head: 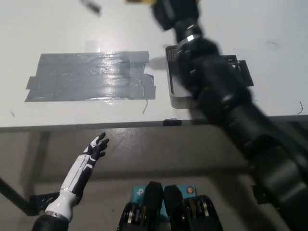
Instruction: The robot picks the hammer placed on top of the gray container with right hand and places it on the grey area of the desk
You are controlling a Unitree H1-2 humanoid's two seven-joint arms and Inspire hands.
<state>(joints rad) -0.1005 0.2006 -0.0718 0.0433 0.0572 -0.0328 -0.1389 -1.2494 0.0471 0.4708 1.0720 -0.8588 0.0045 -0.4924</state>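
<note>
The white worktop (57, 24) is filling most of the view, and the black right arm (226, 106) is reaching across it from the bottom right toward the top edge, covering much of the gray container (174, 91). The wide gray taped area (89, 76) is lying to the left of the container, long side running left to right. At the very top, the right robot hand (174, 10) is blurred and partly cut off, so I cannot tell its grip for certain; it is probably clasping the hammer, since a yellow strip of the handle (139, 2) is showing just left of it and a blurred dark piece, likely the head (90, 6), is sitting further left. The hammer's long axis is thus running left to right, out from the hand toward the tape side, above the far edge of the gray area. The left robot hand (95, 148) is resting below the worktop edge at lower left, fingers spread, holding nothing.
</note>
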